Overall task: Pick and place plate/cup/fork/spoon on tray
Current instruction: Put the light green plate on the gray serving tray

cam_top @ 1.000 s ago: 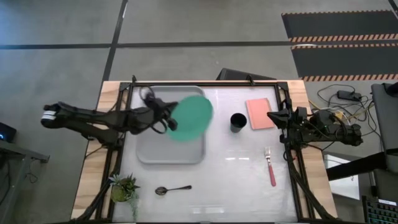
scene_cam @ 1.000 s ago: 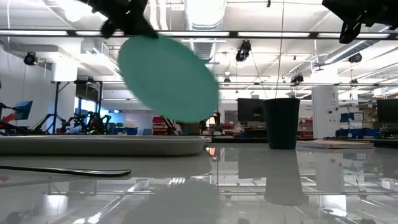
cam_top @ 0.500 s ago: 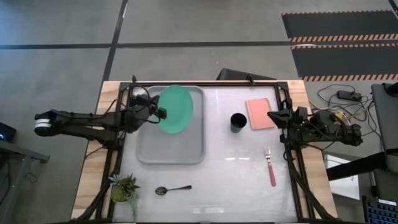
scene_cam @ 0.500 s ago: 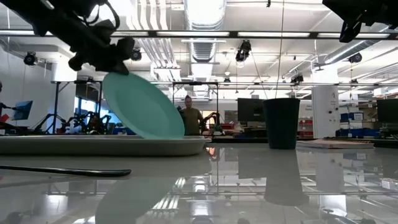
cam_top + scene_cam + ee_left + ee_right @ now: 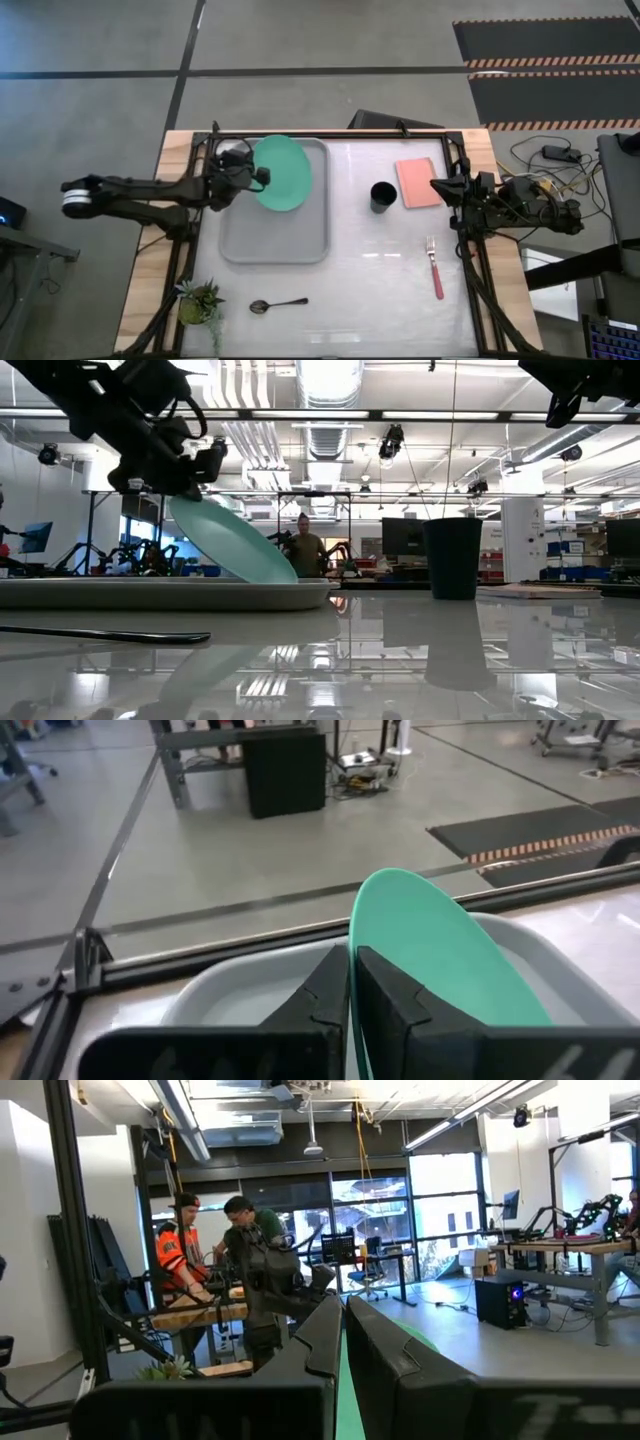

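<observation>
There is one of each on the tabletop (image 5: 380, 270): one plate (image 5: 282, 174), one cup (image 5: 382, 196), one fork (image 5: 434, 268), one spoon (image 5: 277, 304) and one tray (image 5: 272, 244), plus a single pink pad (image 5: 418, 183) and a small potted plant (image 5: 199, 300) at the near-left corner. The left tool (image 5: 262, 178) is clamped on the edge of the round, smooth mint-green plate, its two dark fingers (image 5: 385, 1005) closed flat against either face of the rim. From table height the plate (image 5: 232, 543) is tilted, its low edge down in the tray (image 5: 165, 593) and its high edge up at the tool; it sits over the far part of the tray, toward the right-hand rim. The tray is a light-grey rectangle with rounded corners and a raised lip, long axis running front to back. The dark cylindrical cup stands upright to the right of the tray, just beside the flat pink pad. The fork lies further right and nearer, pink handle toward the front edge, metal tines pointing away. The thin dark metal spoon lies along the front edge, bowl to the left. The right tool (image 5: 437, 187) waits at the right edge by the pad, fingers (image 5: 395, 1355) nearly together and holding nothing.
</observation>
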Robot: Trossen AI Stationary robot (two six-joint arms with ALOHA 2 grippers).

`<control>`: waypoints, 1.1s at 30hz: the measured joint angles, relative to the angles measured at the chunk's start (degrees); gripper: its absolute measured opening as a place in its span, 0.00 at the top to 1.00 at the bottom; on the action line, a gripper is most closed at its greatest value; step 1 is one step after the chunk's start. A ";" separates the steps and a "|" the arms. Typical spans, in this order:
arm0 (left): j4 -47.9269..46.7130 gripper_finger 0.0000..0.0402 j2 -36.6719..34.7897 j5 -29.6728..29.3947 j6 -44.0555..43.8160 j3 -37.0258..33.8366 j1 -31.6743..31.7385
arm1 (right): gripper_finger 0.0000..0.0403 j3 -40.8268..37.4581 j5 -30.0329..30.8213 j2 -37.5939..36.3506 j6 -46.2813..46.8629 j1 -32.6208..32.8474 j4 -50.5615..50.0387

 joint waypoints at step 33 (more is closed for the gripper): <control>-0.47 0.83 10.85 -3.12 -1.62 0.11 1.21 | 0.98 0.00 -0.08 0.00 0.33 -0.01 -0.07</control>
